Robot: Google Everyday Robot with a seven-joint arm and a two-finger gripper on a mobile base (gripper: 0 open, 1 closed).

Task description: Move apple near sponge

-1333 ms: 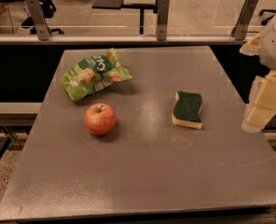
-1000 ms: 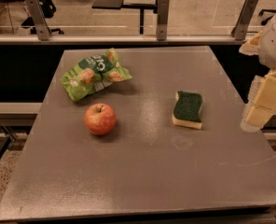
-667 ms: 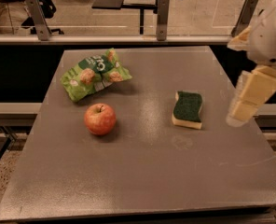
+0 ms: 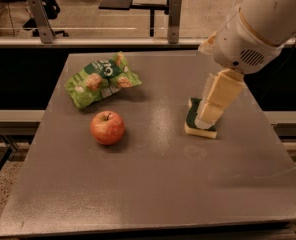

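Note:
The red-orange apple (image 4: pixel 107 127) sits on the grey table (image 4: pixel 148 184), left of centre. The sponge (image 4: pixel 192 125), dark green on top with a pale yellow base, lies to the right of the apple, about two apple widths away. My gripper (image 4: pixel 205 120) hangs from the white arm (image 4: pixel 260 26) at the upper right and points down in front of the sponge, hiding its right part. The gripper is well to the right of the apple and holds nothing that I can see.
A green snack bag (image 4: pixel 100 80) lies behind the apple at the table's back left. A rail with metal posts (image 4: pixel 174 11) runs behind the table. The table's front edge is near the bottom of the view.
The arm has swung left from the table's right edge over the table, and the gripper now overlaps the sponge. The apple, sponge and bag have not moved.

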